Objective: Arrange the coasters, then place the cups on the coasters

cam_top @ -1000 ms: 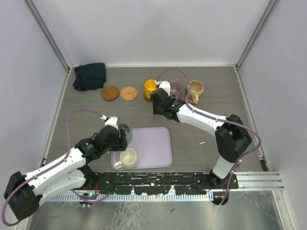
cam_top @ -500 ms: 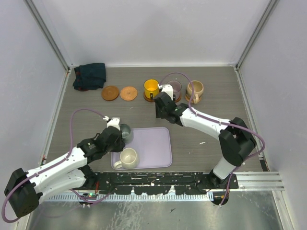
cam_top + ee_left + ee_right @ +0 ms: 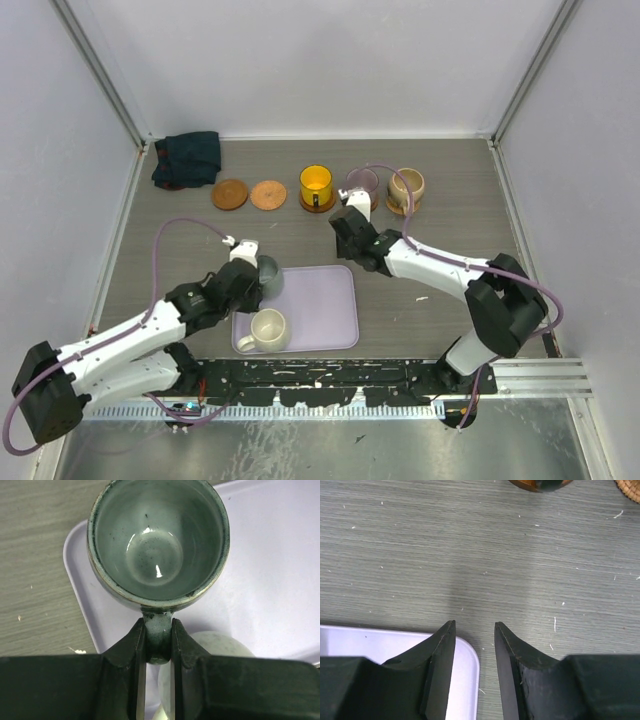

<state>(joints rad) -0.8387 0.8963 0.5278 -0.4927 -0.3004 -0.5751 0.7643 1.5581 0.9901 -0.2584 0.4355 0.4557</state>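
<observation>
The left jaws are pinched tight on the handle of the grey-green cup [image 3: 158, 535], which sits over the far-left corner of the lavender tray [image 3: 330, 300]. The cream cup [image 3: 268, 328] stands at the tray's near-left corner. The right jaws stand partly open, holding nothing, above bare worktop [image 3: 520, 580] just beyond the tray's far edge.

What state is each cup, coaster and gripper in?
left gripper: shut on grey-green cup's handle
grey-green cup: upright, held by handle
cream cup: upright on tray
yellow cup: on a coaster
mauve cup: on a coaster
tan cup: on a coaster
far-left coaster: bare
next coaster: bare
right gripper: open, empty
</observation>
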